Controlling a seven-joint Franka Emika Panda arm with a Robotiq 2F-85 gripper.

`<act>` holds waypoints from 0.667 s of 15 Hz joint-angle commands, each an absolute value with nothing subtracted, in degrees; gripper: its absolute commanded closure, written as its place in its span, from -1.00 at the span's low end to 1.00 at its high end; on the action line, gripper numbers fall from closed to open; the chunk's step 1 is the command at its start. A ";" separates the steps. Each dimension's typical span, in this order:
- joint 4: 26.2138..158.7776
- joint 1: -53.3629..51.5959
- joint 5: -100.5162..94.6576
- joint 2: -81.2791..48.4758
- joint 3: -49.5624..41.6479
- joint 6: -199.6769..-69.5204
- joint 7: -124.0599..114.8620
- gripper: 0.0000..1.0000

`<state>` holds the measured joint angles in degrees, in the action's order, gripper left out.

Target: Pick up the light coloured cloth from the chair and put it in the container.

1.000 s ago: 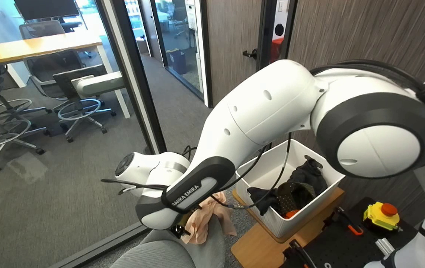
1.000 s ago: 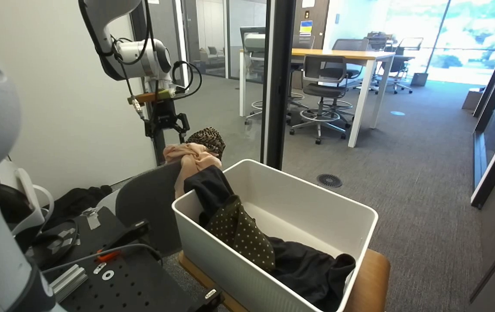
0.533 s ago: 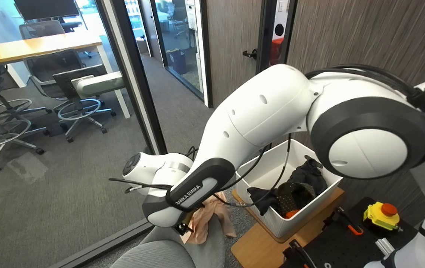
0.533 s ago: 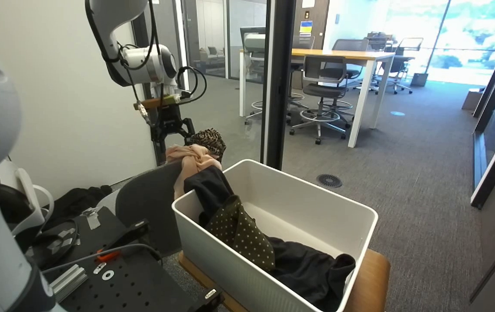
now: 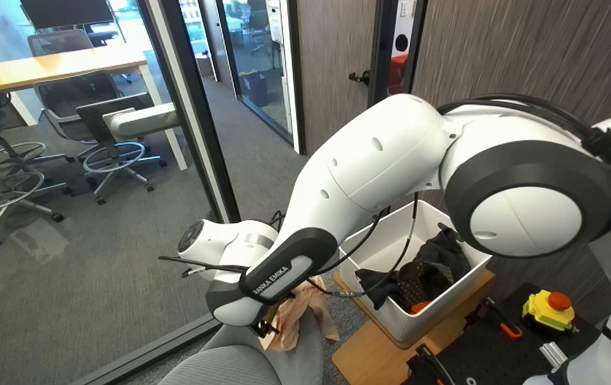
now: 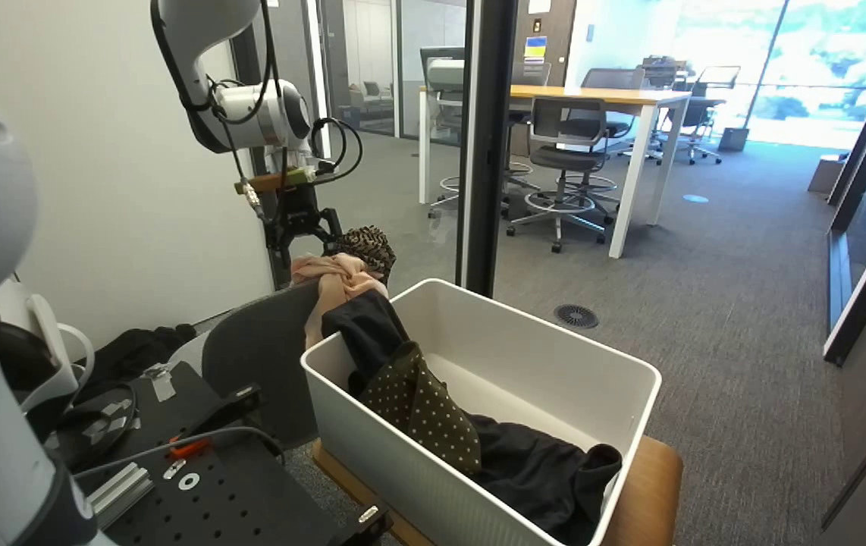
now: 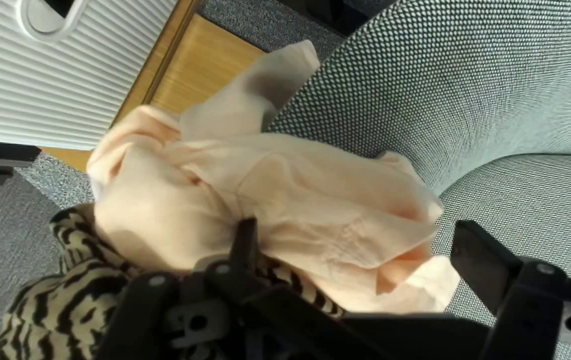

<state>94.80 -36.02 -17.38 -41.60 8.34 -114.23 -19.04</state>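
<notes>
Wrist view: jaws spread wide; cloth between.

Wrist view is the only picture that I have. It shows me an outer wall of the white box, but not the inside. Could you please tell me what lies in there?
Observer: In an exterior view, the white box holds a dark cloth with light dots next to some black cloth.

Operator: Thank you. I would like to bring the light cloth there. Does something lie across the rim?

Observer: Yes. In both exterior views, a black piece lies across the rim on the side toward the chair.
</notes>
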 commanded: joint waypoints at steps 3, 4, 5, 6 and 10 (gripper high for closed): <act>94.85 -36.41 -18.33 -41.55 7.84 -115.20 -19.95 -0.38; 94.78 -36.44 -18.36 -41.64 7.82 -115.18 -19.97 -0.24; 94.81 -36.44 -18.36 -41.62 7.83 -115.19 -19.95 -0.08; 94.85 -36.41 -18.35 -41.57 7.83 -115.19 -19.92 0.12; 94.72 -36.35 -18.28 -41.75 7.81 -115.04 -19.74 0.70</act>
